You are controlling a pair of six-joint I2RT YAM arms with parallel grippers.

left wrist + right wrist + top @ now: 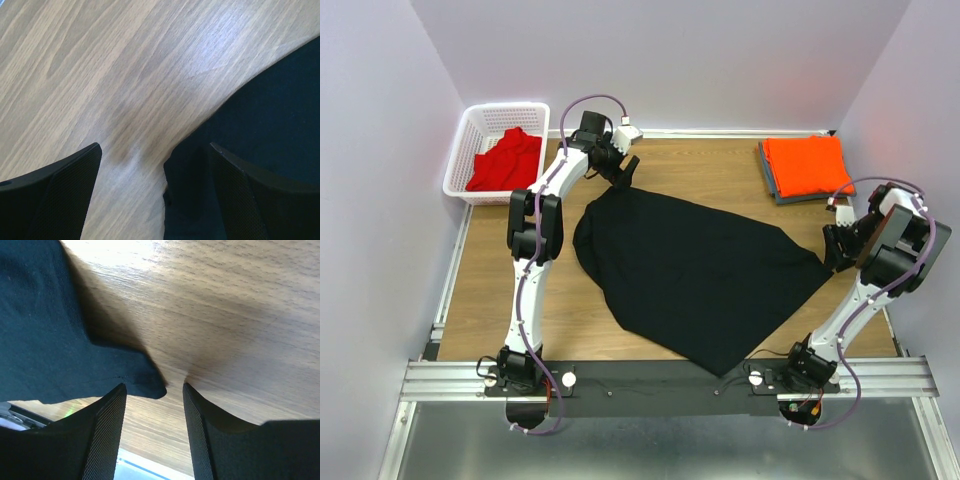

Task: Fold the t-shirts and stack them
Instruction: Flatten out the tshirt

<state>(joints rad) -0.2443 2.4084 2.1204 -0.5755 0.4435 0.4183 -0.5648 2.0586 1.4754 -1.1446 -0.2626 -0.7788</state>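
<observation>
A large black t-shirt (700,270) lies spread across the middle of the wooden table. My left gripper (623,172) hovers over its far left corner. Its jaws stand wide open (155,146), and the black cloth's edge (260,115) lies between them, close to the right finger (250,200). My right gripper (835,250) is at the shirt's right corner, open with a narrower gap (154,386). That black corner (50,340) ends between the fingertips and is not pinched. A bright orange t-shirt (807,165) lies folded at the back right. A red t-shirt (505,160) sits crumpled in the basket.
The white mesh basket (470,135) stands at the back left corner. A grey folded layer (772,183) lies under the orange shirt. Walls close in on three sides. A metal rail (660,378) carries both arm bases along the near edge.
</observation>
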